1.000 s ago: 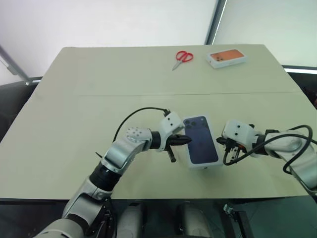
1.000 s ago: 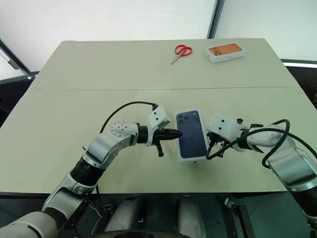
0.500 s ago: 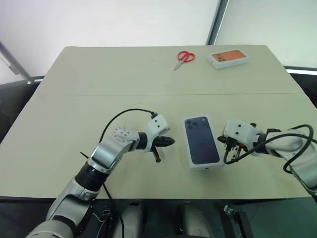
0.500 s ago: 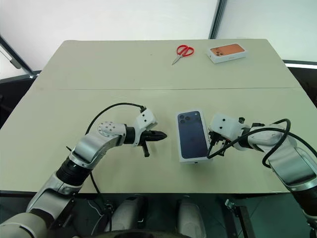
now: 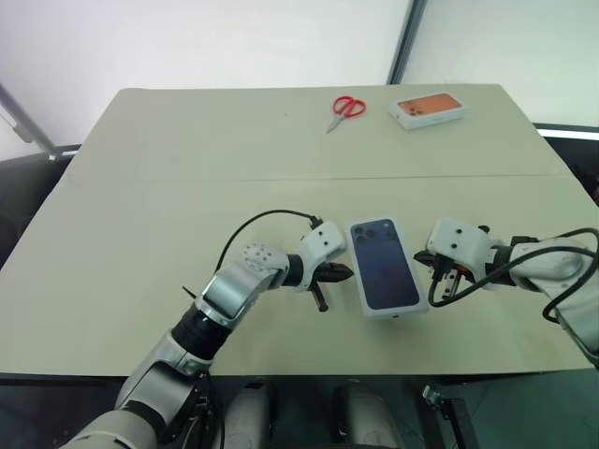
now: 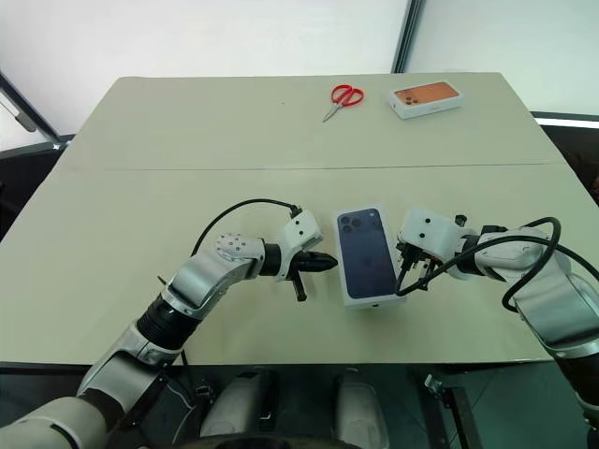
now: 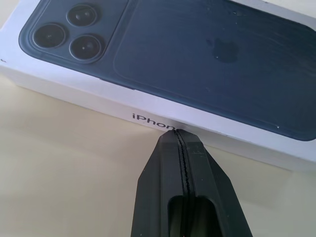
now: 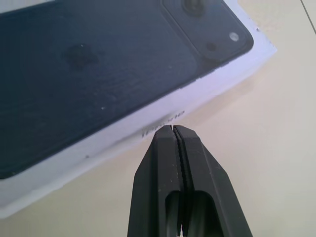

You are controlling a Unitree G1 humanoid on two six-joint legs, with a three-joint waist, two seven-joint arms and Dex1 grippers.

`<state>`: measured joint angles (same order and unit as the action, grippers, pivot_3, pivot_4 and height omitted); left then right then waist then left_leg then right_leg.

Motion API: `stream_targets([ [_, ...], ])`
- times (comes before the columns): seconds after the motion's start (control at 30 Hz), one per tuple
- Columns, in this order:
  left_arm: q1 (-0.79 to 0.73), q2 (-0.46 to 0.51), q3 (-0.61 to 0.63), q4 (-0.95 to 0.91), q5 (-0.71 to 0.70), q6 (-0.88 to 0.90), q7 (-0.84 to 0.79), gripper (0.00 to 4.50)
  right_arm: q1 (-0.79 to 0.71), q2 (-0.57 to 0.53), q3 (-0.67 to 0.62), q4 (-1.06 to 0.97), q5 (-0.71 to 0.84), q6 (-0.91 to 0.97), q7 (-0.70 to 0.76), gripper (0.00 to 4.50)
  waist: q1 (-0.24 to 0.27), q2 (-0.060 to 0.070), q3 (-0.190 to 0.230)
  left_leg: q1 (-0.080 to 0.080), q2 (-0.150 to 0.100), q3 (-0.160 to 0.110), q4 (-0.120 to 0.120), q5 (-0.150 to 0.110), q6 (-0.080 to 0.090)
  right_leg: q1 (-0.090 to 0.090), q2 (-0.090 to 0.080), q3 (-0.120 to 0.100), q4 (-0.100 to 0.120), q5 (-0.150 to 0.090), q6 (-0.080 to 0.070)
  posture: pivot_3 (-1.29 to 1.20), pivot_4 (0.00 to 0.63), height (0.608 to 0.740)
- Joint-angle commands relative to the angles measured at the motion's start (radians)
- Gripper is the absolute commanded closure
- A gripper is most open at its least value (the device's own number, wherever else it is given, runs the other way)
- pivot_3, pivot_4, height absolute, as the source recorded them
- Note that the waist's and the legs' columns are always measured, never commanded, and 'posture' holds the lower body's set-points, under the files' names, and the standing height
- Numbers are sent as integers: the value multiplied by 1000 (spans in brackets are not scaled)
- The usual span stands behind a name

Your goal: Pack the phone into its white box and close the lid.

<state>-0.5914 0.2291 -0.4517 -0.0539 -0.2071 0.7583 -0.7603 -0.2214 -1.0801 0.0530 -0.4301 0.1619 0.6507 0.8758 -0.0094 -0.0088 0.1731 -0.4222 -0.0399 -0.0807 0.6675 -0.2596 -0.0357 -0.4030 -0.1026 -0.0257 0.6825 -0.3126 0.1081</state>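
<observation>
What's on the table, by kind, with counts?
Phone boxes: 2, the lid-closed one with the blue phone picture and the orange-printed box
Scissors: 1
Total: 3

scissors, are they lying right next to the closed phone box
No, the scissors lie far back on the table, well apart from the lid near the grippers.
</observation>
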Motion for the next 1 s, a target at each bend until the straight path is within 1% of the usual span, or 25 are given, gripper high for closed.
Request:
stream_targets([
  [0.03, -1, -19, 31, -33, -19, -20, 5, 4500, -4, -1, -30, -34, 0, 2, 3, 4479, 1, 0, 0, 0, 0, 0, 0, 0, 0, 0, 0, 0, 0, 0, 0, 0, 150, 697],
  [0.3, 14, -36, 45, -39, -21, -19, 18, 4500, -4, -2, -27, -26, -2, -2, 8, 4479, 0, 0, 0, 0, 0, 0, 0, 0, 0, 0, 0, 0, 0, 0, 0, 0, 150, 697],
  [0.8, 30, -114, 76, -57, -46, -33, 33, 4500, 15, 7, -34, -21, -13, -2, 13, 4479, 1, 0, 0, 0, 0, 0, 0, 0, -1, 0, 0, 0, 0, 0, 0, 0, 150, 697],
  [1.0, 30, -123, 76, -63, -46, -33, 32, 4500, 23, 16, -36, -18, -17, 3, 11, 4479, 1, 0, 0, 0, 0, 0, 0, 0, -1, 0, 0, 0, 0, 0, 0, 0, 150, 697],
])
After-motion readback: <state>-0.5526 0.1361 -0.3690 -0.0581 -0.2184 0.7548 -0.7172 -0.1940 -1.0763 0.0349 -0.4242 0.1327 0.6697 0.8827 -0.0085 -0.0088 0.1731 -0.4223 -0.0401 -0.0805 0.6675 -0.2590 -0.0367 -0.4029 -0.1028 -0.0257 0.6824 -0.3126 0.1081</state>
